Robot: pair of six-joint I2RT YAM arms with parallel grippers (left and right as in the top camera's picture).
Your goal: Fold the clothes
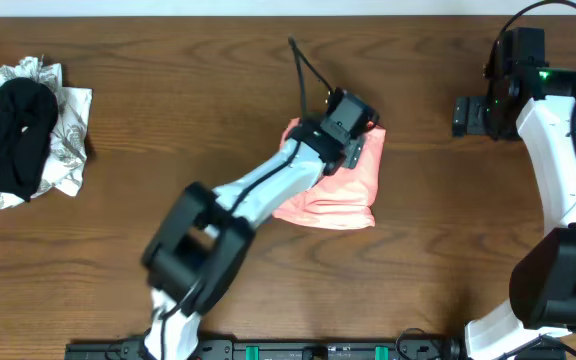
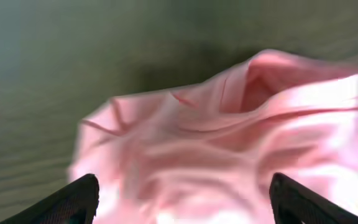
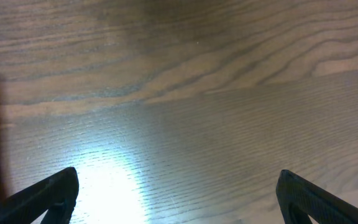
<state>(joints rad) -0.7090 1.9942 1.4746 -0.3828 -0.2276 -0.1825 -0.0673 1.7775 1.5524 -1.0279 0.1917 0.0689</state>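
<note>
On a brown wooden table (image 1: 168, 100), a folded-up salmon-pink T-shirt (image 1: 338, 195) near the middle; far to its left, a heap of black and patterned cloth (image 1: 13, 130); directly over it, left gripper (image 2: 183, 196) spread wide; well to its right, right gripper (image 3: 176, 186) wide and empty.

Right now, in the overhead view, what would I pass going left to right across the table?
Pile of black and patterned cloth → pink T-shirt → right arm.
</note>
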